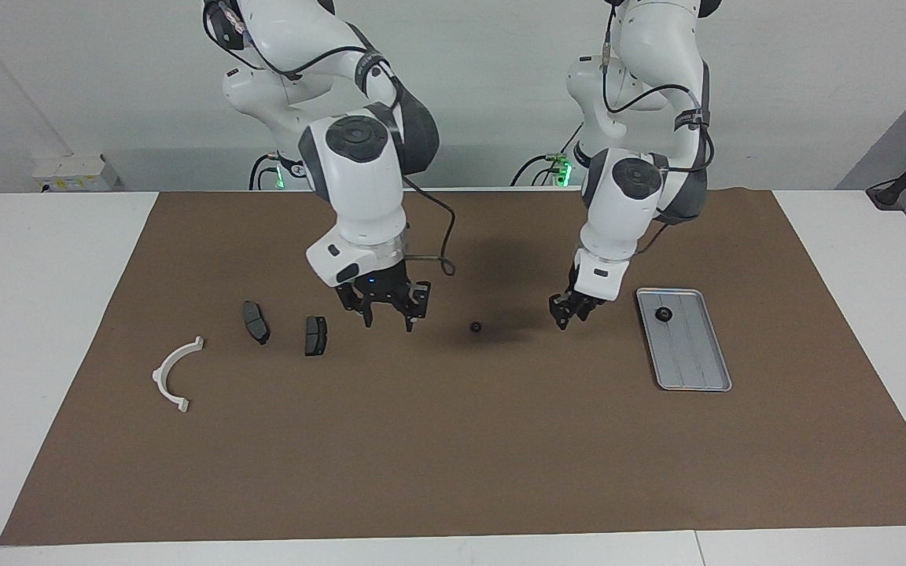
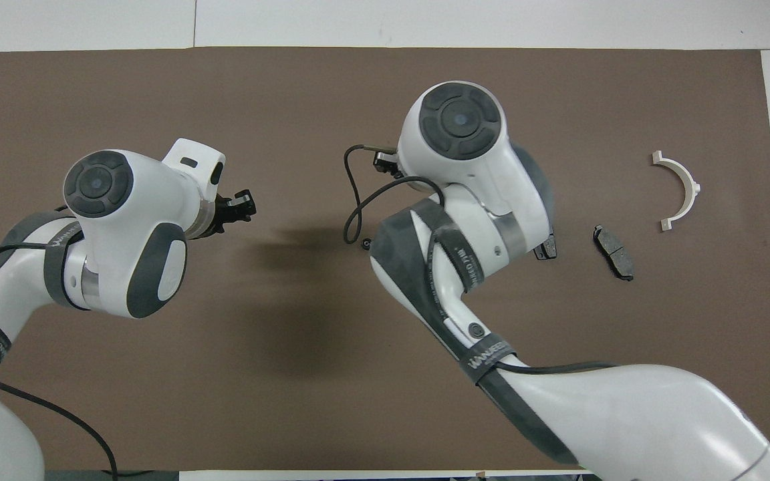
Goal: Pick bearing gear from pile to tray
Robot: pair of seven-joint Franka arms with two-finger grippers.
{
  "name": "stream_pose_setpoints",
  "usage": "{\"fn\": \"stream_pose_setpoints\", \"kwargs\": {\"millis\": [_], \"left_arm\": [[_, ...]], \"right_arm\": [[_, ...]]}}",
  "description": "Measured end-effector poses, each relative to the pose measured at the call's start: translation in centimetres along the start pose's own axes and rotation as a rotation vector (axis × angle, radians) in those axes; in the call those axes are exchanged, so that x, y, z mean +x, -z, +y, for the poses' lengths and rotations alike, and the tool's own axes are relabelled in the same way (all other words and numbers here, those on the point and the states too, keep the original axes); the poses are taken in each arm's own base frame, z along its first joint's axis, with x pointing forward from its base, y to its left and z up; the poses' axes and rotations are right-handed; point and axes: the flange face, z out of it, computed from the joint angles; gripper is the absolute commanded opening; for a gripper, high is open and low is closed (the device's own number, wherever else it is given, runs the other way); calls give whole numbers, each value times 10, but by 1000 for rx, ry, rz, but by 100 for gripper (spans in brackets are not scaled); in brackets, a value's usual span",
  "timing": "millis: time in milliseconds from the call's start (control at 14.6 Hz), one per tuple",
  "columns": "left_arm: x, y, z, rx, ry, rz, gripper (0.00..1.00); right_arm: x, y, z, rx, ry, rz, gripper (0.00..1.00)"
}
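One small black round piece [image 1: 664, 314] already sits in the tray [image 1: 705, 376], up at the tray's end toward the robots' edge of the bench [image 1: 52, 314], so by my read part of the job is done. The tray itself lies on the brown mat [image 1: 453, 456] toward the left arm's end of the bench.

Still out on the mat: a second small black round piece [image 1: 476, 327], alone between the two arms, roughly mid-bench. That looks like the next bearing gear to fetch. In the overhead view it peeks out [image 2: 365, 244] just beside the right arm's forearm.

The rest of the pile stays put toward the right arm's end: two dark brake pads [image 1: 255, 321] side by side, and the white half-ring bracket [image 1: 174, 373] closer to that end's edge and farther from the robots.

Now the arms. The right tool [image 1: 387, 313] hangs well above the mat between the brake pads and the loose round piece, pointing down, its fingers spread wide and holding nothing. The left tool [image 1: 571, 308] hovers low over the mat between the loose piece and the tray, pointing nearly straight down; whether it is wide or narrow I cannot tell. Neither tool touches a part.
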Motion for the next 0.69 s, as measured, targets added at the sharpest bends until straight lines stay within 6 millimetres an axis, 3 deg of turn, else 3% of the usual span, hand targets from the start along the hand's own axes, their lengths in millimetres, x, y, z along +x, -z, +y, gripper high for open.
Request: {"fn": "stream_pose_setpoints", "kwargs": {"millis": [137,275,412,550,687], "left_arm": [[-24,-15,51,8,13,-22,52],[-42,-37,87,11,3,-34,52],[-52,-50,109,12,-9,-38,52],[-62,-58,115,30,-20,-45,52],[-67,-62,115,54,-34,-44,52]], "right_arm": [[16,22,49,-9,62,-3,71],[24,42,95,-21,116,-18,70],[23,63,131,-29,156,-40,71],[18,79,164,-33,182,-60,72],[13,88,203,-35,200,-68,100]]}}
